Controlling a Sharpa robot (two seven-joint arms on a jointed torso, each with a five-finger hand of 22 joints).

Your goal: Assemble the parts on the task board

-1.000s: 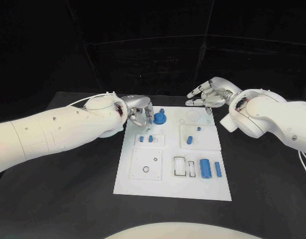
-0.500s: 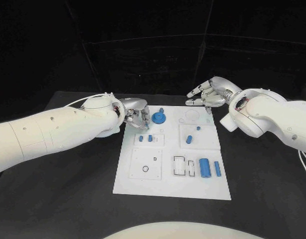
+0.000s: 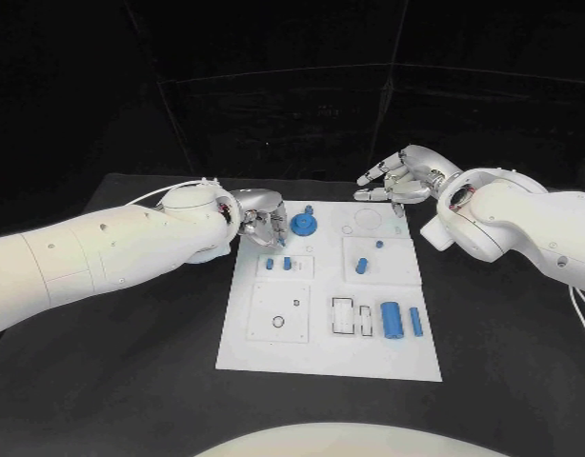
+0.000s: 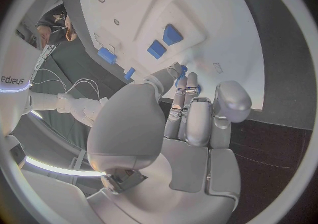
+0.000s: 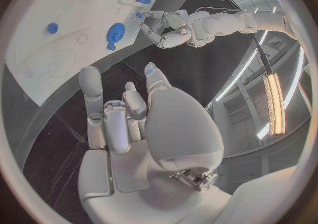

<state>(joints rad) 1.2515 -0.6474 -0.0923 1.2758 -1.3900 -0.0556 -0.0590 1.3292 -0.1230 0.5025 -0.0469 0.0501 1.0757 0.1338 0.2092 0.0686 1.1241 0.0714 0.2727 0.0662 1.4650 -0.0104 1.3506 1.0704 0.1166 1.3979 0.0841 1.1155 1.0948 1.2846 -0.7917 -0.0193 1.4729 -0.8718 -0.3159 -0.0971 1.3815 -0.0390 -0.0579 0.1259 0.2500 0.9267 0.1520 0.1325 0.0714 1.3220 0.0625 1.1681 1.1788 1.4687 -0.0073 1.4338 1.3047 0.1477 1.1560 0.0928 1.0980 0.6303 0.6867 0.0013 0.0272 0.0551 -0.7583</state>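
Head view: the white task board (image 3: pixel 332 314) lies mid-bench (image 3: pixel 128 381). The left hand (image 3: pixel 264 219) sits at the board's far left corner, fingers curled, just beside the blue round part (image 3: pixel 304 226); whether it holds anything, I cannot tell. The right hand (image 3: pixel 395 181) hovers past the far right corner, fingers spread, holding nothing.
Left wrist view: fingertips (image 4: pixel 177 70) reach over the board's edge near small blue parts (image 4: pixel 164 41).
Right wrist view: the right hand's fingers (image 5: pixel 90 94) are apart and empty, beside the board.
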